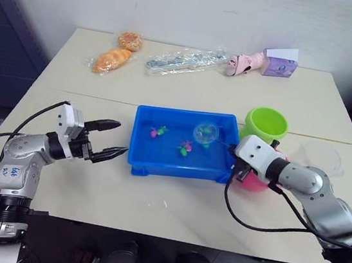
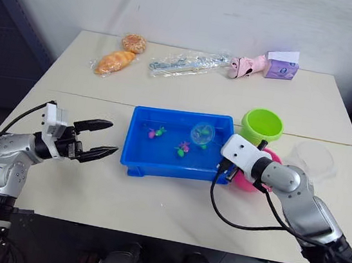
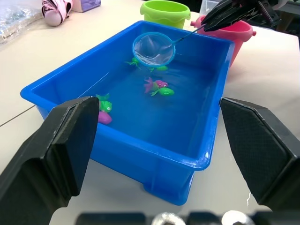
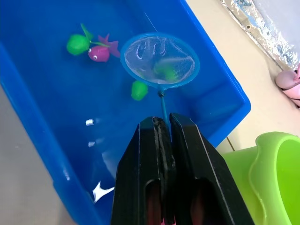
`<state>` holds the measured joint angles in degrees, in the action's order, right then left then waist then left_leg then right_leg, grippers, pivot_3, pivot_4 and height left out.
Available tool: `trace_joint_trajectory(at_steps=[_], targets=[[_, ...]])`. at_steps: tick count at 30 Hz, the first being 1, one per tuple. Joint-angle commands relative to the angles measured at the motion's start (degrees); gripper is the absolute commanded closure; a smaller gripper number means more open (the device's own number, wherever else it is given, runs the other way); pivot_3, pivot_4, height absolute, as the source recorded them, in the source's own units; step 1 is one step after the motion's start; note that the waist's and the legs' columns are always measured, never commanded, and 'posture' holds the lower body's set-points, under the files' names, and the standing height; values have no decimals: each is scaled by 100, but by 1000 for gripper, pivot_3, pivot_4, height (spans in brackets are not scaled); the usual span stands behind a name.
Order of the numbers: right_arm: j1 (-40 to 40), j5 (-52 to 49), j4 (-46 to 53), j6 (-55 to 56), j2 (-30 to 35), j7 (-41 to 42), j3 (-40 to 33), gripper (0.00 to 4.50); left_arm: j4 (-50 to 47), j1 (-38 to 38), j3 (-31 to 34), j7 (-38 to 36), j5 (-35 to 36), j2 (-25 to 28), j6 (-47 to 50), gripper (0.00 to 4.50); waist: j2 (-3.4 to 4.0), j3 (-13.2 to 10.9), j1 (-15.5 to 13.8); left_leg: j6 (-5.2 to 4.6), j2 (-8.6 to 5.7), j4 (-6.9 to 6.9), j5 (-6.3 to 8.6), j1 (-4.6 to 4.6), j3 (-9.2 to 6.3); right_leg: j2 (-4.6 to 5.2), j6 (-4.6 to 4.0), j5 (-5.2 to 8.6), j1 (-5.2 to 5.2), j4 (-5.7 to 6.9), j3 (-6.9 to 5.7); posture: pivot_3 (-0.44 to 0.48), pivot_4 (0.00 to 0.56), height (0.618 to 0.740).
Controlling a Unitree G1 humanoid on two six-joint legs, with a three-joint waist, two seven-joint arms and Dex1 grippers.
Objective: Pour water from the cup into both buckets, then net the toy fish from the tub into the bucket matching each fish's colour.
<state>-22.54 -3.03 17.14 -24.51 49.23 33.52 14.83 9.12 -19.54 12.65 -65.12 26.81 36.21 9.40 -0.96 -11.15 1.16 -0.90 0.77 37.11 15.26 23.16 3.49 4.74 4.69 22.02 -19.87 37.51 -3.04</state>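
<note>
Two grippers: the right gripper [image 4: 164, 124] pinches the net [image 4: 160, 60] handle, hoop centre-frame in the tub [image 1: 138, 159]; the left gripper [image 1: 111, 140], lower left, is spread and empty.

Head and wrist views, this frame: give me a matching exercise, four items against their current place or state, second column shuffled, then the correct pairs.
Column one:
1. net
2. left gripper
3. clear cup
4. lime green bucket

Column two:
A. open, beside the blue tub's left end, holding nothing
B. on the table near the right edge, away from the tub
C. handle clamped in the right gripper, hoop over the tub's water
D. standing just past the tub's far right corner, behind the pink bucket

Pairs: 1-C, 2-A, 3-B, 4-D
</note>
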Motion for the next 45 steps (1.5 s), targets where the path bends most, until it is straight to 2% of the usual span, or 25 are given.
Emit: trace_joint_trajectory(at_steps=[1,13,22,32,45], targets=[[-154,321,-105,128,-86,165,33,4500,-282,52,102,55,129,48,-9,85,0,0,28,0,0,1,0,0,1,0,0,0,0,0,0,0,150,740],[-549,1042,-252,60,-206,853,357,4500,-433,16,-21,183,108,-29,42,85,0,0,45,3,1,1,-2,0,5,-1,0,0,-4,7,3,0,150,740],[-562,841,43,-505,-559,1364,257,4500,-422,-12,-86,217,108,-53,34,85,1,0,43,3,1,0,-1,0,4,-1,0,0,-6,8,2,0,150,740],[-399,583,362,-1035,-693,1422,2,4500,-471,56,-86,237,128,-62,27,85,0,0,43,3,1,-2,-1,0,3,-1,0,0,-6,7,2,0,150,740],[-217,575,523,-1102,-548,1327,-237,4500,-461,46,-118,194,132,-90,34,85,0,0,45,4,1,-2,-1,0,4,-1,0,0,-6,6,3,0,150,740]])
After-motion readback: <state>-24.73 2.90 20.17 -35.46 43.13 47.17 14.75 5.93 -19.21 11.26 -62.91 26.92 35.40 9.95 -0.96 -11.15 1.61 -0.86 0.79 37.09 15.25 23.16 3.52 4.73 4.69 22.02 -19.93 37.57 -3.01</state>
